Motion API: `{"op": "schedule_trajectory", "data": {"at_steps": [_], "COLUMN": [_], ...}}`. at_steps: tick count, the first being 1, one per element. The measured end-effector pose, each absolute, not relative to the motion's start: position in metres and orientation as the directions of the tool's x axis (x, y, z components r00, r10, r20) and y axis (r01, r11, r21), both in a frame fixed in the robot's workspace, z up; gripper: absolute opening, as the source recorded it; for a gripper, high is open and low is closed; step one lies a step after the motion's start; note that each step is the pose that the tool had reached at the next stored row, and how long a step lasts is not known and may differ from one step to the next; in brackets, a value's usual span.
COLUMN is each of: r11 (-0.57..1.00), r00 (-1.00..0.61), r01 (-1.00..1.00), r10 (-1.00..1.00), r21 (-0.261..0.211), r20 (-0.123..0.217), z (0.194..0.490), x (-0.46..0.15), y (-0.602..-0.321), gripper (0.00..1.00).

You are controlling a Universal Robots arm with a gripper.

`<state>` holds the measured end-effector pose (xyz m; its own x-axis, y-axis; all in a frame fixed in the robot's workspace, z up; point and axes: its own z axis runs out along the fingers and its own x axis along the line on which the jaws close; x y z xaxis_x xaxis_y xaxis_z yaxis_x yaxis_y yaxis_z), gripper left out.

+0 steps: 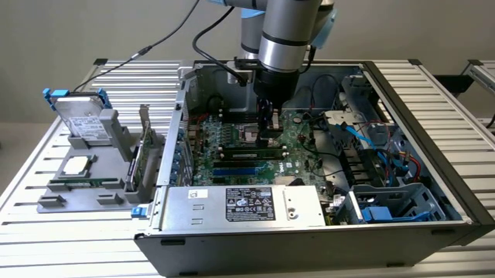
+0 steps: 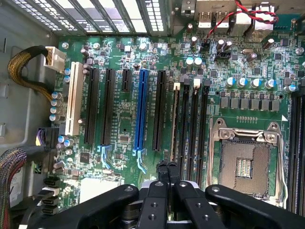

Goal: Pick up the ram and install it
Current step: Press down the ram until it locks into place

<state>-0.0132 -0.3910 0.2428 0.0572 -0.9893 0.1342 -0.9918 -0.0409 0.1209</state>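
The arm (image 1: 288,29) is cut off by the upper edge in the exterior view, and its body hides part of the motherboard (image 1: 232,139) behind it. In the wrist view the CPU socket (image 2: 245,162) is partly covered by the gripper (image 2: 167,167). The power supply label (image 1: 250,204) is too small to read.

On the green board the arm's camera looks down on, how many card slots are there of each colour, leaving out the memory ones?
white slot: 1
blue slot: 1
black slots: 4, one of them short
Total: 6
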Motion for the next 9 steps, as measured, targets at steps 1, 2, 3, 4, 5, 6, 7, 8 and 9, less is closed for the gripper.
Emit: {"op": "schedule_trajectory", "data": {"at_steps": [1, 2, 3, 4, 5, 6, 7, 8, 9], "r11": [-0.041, -0.041, -0.041, -0.041, -0.041, -0.041, -0.041, -0.041, -0.036], "r00": [0.057, 0.057, 0.057, 0.057, 0.057, 0.057, 0.057, 0.057, 0.052], "r01": [-0.992, -0.992, -0.992, -0.992, -0.992, -0.992, -0.992, -0.992, -0.992], "r10": [-0.989, -0.989, -0.989, -0.989, -0.989, -0.989, -0.989, -0.989, -0.990], "r21": [0.121, 0.121, 0.121, 0.121, 0.121, 0.121, 0.121, 0.121, 0.121], "r20": [0.134, 0.134, 0.134, 0.134, 0.134, 0.134, 0.134, 0.134, 0.134], "z": [0.2427, 0.2427, 0.2427, 0.2427, 0.2427, 0.2428, 0.2427, 0.2428, 0.2428], "x": [-0.0132, -0.0132, -0.0132, -0.0132, -0.0132, -0.0132, -0.0132, -0.0137, -0.0143], "y": [-0.3910, -0.3910, -0.3910, -0.3910, -0.3910, -0.3910, -0.3910, -0.3910, -0.3910], "gripper": [0.10, 0.10, 0.10, 0.10, 0.10, 0.10, 0.10, 0.10, 0.10]}}
